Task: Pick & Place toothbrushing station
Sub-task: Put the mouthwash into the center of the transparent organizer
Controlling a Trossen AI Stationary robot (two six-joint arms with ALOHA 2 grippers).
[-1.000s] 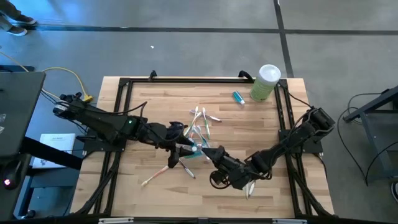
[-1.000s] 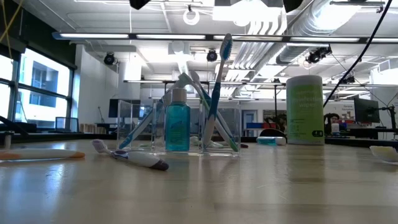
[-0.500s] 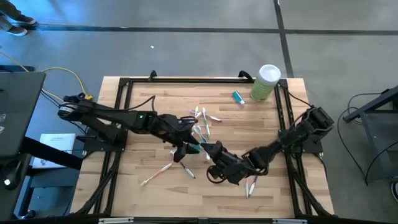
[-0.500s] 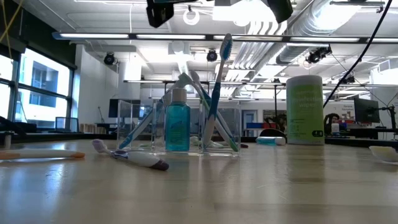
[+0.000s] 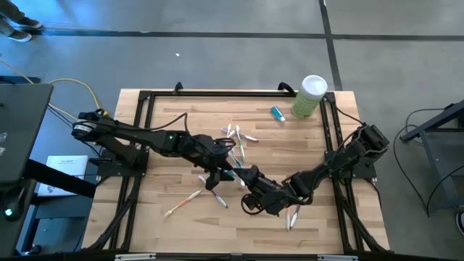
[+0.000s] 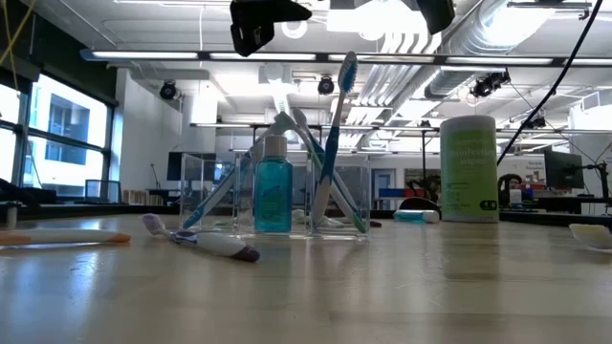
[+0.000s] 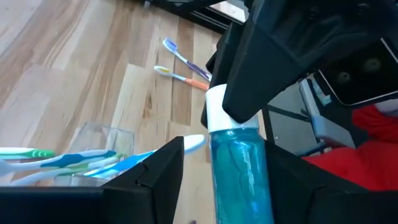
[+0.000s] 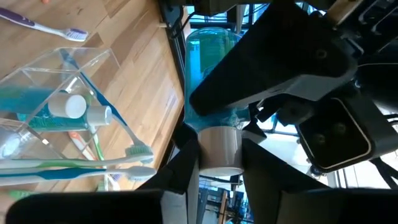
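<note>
A blue bottle [image 7: 239, 168] with a white cap hangs in the air over the table's middle, between my two grippers. My right gripper [image 8: 217, 155] is shut on it. My left gripper [image 7: 227, 155] is open; its fingers stand on either side of the bottle's blue body, and a gap shows beside one of them. Just beyond, the clear cup [image 5: 233, 152] rests on its base on the table, with toothbrushes leaning in it. The right wrist view shows a white-capped tube [image 8: 67, 106] inside the cup. My right gripper pinches the bottle's white cap [image 8: 219, 149] between its two fingers. It comes from the table's right side, nearly level. The bottle is lifted clear of the table, and its blue body reaches away from the fingers toward my left gripper.
Loose toothbrushes lie on the wood near the front left [image 5: 185, 201] and the front right [image 5: 292, 216]. A tall pale-green canister [image 5: 310, 96] stands at the far right, with a small blue tube [image 5: 278, 112] beside it. A black frame [image 5: 145, 98] borders the table.
My left gripper has moved toward the table's right and sunk a little, coming up around the blue bottle's body. It now shows at the top of the low view. My right gripper and the bottle have kept still.
</note>
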